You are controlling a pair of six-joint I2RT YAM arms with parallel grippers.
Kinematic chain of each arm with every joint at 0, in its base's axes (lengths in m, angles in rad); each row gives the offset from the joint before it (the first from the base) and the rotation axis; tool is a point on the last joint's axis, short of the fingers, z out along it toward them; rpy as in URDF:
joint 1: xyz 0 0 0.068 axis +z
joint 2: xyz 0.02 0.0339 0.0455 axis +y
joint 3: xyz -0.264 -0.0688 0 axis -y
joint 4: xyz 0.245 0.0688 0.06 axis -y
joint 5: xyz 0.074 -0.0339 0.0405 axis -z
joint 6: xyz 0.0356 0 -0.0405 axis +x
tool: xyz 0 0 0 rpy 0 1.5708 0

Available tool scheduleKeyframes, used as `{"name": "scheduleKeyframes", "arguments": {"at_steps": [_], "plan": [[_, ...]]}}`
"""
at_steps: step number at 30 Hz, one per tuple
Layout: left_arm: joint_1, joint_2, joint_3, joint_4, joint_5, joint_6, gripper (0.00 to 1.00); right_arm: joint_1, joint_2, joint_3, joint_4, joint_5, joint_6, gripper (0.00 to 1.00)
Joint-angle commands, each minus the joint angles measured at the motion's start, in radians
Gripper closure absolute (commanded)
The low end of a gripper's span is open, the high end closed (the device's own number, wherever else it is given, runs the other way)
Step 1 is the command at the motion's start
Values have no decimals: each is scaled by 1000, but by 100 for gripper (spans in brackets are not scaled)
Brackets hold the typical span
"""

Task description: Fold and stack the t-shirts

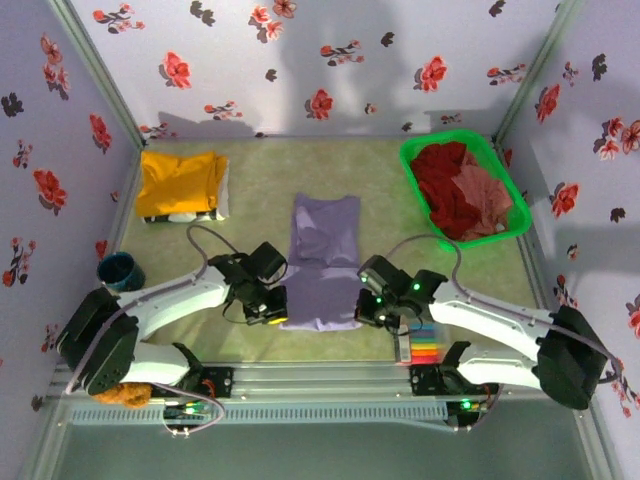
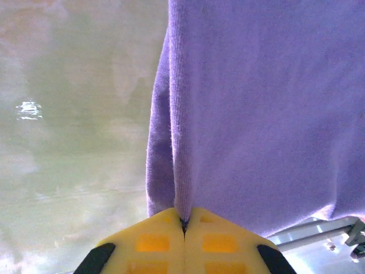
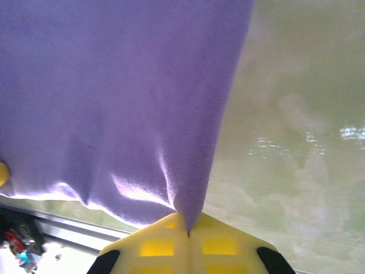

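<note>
A lavender-purple t-shirt [image 1: 323,255] lies as a long narrow strip down the middle of the table. My left gripper [image 1: 273,308] is shut on its near left corner, and the yellow fingertips [image 2: 154,240] pinch a fold of the purple cloth [image 2: 268,114]. My right gripper [image 1: 368,310] is shut on the near right corner, where the purple cloth [image 3: 114,97] runs down between the yellow fingertips [image 3: 219,242]. A mustard-yellow t-shirt [image 1: 180,183] lies folded at the far left. Dark red [image 1: 445,185] and salmon-pink [image 1: 488,198] t-shirts fill the basket.
The green plastic basket [image 1: 414,170] stands at the far right. A dark teal cup [image 1: 120,270] sits at the left edge. A set of coloured markers [image 1: 425,345] lies by the right arm's base. Flowered walls close in three sides.
</note>
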Motion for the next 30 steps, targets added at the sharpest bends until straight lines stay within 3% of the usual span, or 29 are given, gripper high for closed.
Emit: {"name": "scheduleKeyframes", "arguments": {"at_steps": [1,14,27,30], "plan": [[62,7,158,-123,3,69,100,-39,10,127,-111,75,-54,100],[357,380,695,-277,124,371,100,-349,259,421,-81,-4,-283,100],[442,799,1223,-485,275,475,100,-511,585,675,-69,-109,-383,100],[464,879,1277,-498,335,475,100,-548,677,731,-36,-144,-405,100]]}}
